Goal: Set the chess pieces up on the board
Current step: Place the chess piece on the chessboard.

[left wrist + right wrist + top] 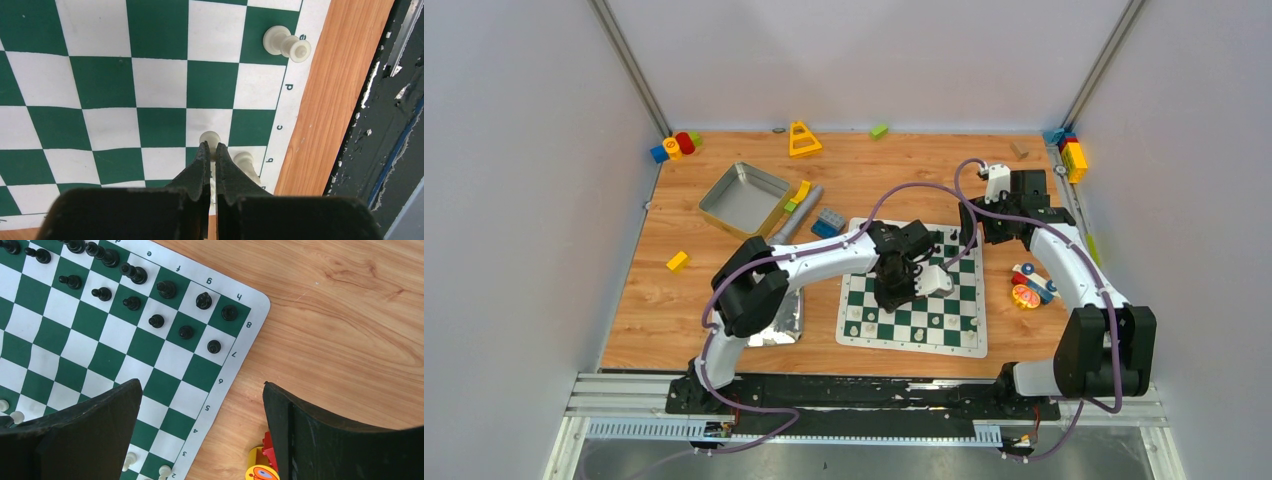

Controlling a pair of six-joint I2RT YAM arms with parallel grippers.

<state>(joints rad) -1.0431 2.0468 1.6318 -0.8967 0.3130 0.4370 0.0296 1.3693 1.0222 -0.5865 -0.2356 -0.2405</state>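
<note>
The left hand (pixel 212 150) is pinched together on a white piece (pixel 210 137), whose round head shows just past the fingertips. The piece sits over a white square in the second row from the near edge of the board (pixel 160 82), left of centre. Whether its base touches the mat cannot be told. The step in hand appears to be seating this piece on its square. To do it well, the piece should be kept upright, centred inside the square's lines, and lowered until the base rests flat. The fingers should then part only a little and the hand should lift straight up. A second white piece (pixel 245 161) stands just beside the fingers, on their near-left side, and a wide release or a sideways exit could knock it. A third white piece (pixel 286 43) stands well to the right in the near row and poses no hindrance. The near border lies close, with bare worktop (pixel 330 100) and the black base rail (pixel 385 115) beyond it. The squares farther in carry no pieces in the left wrist view and give room for withdrawal. The right hand (pixel 201 390) hangs with its fingers wide apart, holding nothing, over the board's right edge. It is near the black pieces (pixel 156 320) ranked at the far right corner, and a toy (pixel 260 467) lies on the worktop by its right finger.
</note>
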